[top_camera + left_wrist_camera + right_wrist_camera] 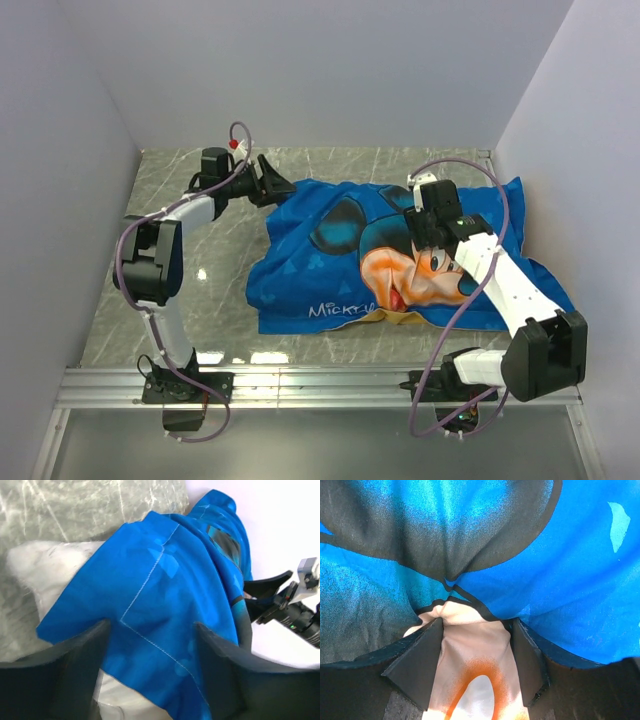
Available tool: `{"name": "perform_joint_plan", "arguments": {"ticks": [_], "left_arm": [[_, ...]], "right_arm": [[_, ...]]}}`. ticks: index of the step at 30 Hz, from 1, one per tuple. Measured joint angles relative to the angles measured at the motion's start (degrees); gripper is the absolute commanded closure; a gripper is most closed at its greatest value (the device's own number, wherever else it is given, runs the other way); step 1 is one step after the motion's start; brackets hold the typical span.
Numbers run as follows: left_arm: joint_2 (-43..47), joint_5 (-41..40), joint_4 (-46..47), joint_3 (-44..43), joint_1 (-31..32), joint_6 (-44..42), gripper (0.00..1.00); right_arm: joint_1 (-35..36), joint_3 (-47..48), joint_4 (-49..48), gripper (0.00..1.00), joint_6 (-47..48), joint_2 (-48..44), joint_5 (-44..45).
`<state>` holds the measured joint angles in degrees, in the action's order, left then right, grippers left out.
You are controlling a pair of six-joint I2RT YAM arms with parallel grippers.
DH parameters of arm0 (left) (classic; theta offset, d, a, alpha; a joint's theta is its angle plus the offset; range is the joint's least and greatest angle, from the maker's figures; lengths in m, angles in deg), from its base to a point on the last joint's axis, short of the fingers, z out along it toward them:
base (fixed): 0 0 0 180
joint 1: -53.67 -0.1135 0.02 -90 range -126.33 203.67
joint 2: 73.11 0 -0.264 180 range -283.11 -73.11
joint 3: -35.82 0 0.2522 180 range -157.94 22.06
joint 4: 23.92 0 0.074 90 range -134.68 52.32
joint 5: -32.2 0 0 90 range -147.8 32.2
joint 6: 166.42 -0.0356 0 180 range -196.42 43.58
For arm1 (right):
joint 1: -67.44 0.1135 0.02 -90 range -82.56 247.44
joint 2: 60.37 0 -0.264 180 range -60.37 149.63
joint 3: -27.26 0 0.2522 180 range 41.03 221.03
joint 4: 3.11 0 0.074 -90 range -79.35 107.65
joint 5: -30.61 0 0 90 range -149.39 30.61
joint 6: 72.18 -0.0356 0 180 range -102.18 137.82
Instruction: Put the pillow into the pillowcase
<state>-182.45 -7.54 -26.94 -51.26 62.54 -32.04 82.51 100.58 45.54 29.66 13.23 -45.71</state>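
the right pincer [476, 622] is closed on a thick fold of the pillowcase [580, 580], with the peach cartoon face bunched between its jaws, at about 2 o'clock of the case's middle in the overhead view. the left pincer [151, 626] stands open with nothing held, poised over the blue hem at the case's 10 o'clock corner. at 9 o'clock in its own camera, a white corner of the pillow [35, 562] pokes out from under the hem. more white shows at 6 o'clock beneath the cloth.

judging from that, the job is most of the way done. the case lies plump and blue side up across the middle of the counter [200, 300], with the pillow largely inside. what is left looks like drawing the hem over the bare corner and settling the case flat.

there is little else around: grey walls [60, 150] close in at 9 and 3 o'clock, and a metal rail [320, 385] runs along at 6 o'clock. the right arm [510, 285] lies across the case's 4 o'clock end, and the loose, folded hem could get in the way of a clean pull.
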Motion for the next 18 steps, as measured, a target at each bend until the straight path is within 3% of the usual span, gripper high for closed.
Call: {"name": "perform_joint_plan", "arguments": {"ticks": [5,6,8,10,18], "left_arm": [[0.0,0.9,2.5,0.0,1.0,1.3,0.66],[0.0,1.0,2.7,0.0,1.0,1.4,0.81],[0.0,1.3,2.9,0.0,1.1,1.5,0.96],[0.0,1.9,3.1,-0.2,0.7,1.1,1.0],[0.9,2.7,1.6,-1.8,-6.6,-1.8,0.98]], "right_arm": [[0.0,-0.1,-1.0,0.36,0.0,0.6,-0.2],[0.0,-0.1,-1.2,0.36,0.0,0.8,-0.2],[0.0,-0.1,-1.4,0.36,0.0,1.1,-0.2],[0.0,-0.1,-1.5,0.36,0.1,1.2,-0.2],[0.0,0.3,-1.3,0.33,0.2,1.2,-0.2]]}}
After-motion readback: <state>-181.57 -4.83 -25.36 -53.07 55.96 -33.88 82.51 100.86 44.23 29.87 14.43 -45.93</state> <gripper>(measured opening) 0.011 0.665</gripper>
